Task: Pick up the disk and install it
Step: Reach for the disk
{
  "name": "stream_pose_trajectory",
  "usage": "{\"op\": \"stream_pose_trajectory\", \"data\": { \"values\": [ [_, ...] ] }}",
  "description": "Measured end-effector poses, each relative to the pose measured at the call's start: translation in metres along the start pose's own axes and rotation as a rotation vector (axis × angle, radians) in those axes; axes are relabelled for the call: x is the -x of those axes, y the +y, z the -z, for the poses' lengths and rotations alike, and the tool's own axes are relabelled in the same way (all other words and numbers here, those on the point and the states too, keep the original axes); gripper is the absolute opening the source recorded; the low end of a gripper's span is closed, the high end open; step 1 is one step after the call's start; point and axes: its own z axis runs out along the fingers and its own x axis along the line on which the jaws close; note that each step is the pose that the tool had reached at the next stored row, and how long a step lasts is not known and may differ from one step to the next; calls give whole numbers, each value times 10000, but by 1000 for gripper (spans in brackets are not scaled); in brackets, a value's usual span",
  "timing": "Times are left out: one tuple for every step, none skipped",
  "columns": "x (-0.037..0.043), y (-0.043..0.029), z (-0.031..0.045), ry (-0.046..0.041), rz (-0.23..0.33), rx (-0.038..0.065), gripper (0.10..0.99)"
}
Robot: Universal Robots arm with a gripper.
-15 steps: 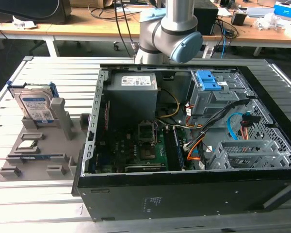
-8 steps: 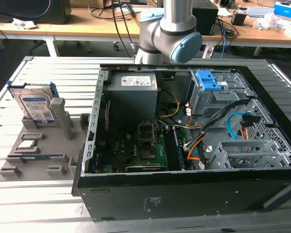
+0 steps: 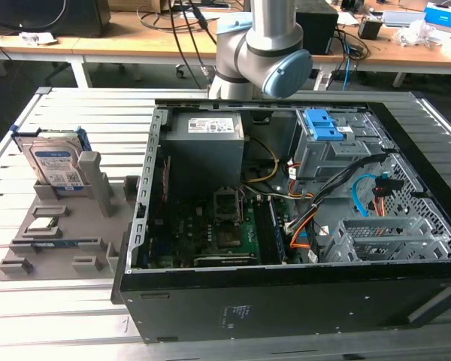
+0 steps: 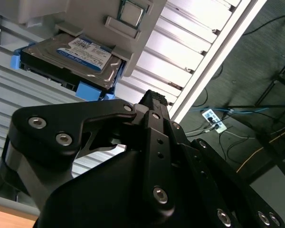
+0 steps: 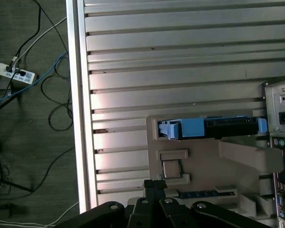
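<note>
The disk (image 3: 56,162) stands upright in a slot of a grey holder (image 3: 68,226) on the slotted table, at the exterior view's left, beside the open computer case. It is silver-grey with a white-and-blue label and blue side rails. In the second wrist view the disk (image 4: 83,54) shows its label. In the first wrist view the disk (image 5: 228,127) is seen edge-on. My gripper (image 5: 154,183) is shut with nothing in it and hovers well apart from the disk, over the holder's left edge. The gripper (image 4: 154,97) is black. The arm (image 3: 263,53) stands behind the case.
The open case (image 3: 286,210) fills the table's middle and right. Inside are a grey cage with blue latches (image 3: 327,131), a grey power-supply box (image 3: 207,147), the motherboard and cables. A small square chip (image 3: 41,223) lies on the holder. The table edge (image 5: 78,118) drops to a cabled floor.
</note>
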Motion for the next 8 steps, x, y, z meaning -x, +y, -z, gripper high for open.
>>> {"op": "stream_pose_trajectory", "data": {
  "values": [
    [-21, -1, 0, 0, -1, 0, 106],
    [-43, -3, 1, 0, -1, 0, 106],
    [-54, -4, 1, 0, -1, 0, 106],
    [-58, -4, 1, -1, 0, 1, 106],
    [-58, -5, 1, -1, 1, 0, 106],
    [-59, -5, 2, 0, 0, 0, 106],
    [-60, -4, 1, 0, 0, 0, 106],
    [-60, -4, 2, 0, 0, 0, 106]
  ]
}}
